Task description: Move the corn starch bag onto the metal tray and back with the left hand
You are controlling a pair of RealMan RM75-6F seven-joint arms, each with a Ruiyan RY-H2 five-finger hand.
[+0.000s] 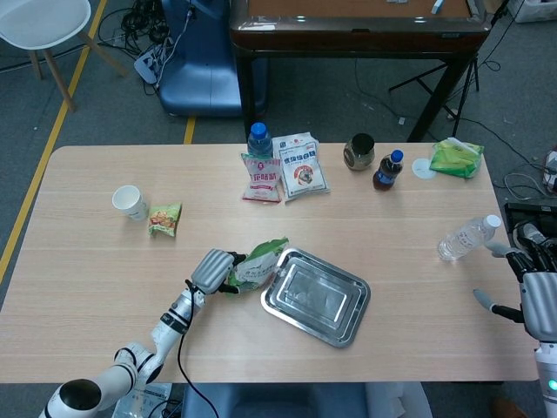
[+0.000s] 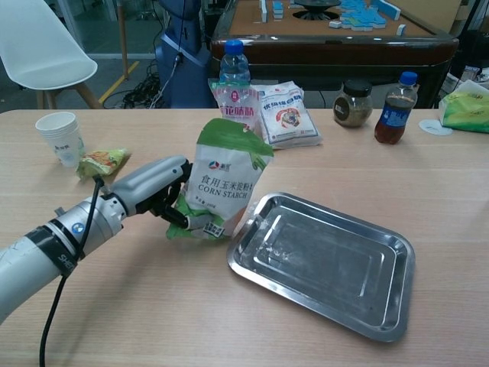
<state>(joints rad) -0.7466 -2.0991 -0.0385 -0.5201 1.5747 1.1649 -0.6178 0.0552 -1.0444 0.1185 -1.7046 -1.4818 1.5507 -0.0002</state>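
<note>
Upright and slightly tilted, one corn starch bag [image 2: 223, 182] is gripped at its lower left by the left hand [image 2: 157, 193], its bottom edge at the table [image 2: 114, 306] just beside the left corner of the single metal tray [image 2: 325, 264], which lies flat and holds nothing. Whether bag and tray touch cannot be told. The right hand [image 1: 533, 292] is seen at the table's right edge with fingers spread and nothing held. Three bottles are counted: one blue-capped behind the packets [image 2: 234, 65], one dark drink bottle [image 2: 390, 108], and one clear bottle [image 1: 466, 236] standing upright near the right hand. Two white snack packets [image 2: 286, 115] are laid side by side at the far edge. One jar [image 2: 351, 103], one paper cup [image 2: 61, 138], one small snack bag [image 2: 103, 162] beside the cup, and one green bag [image 1: 456, 158] at the far right corner are also seen.
</note>
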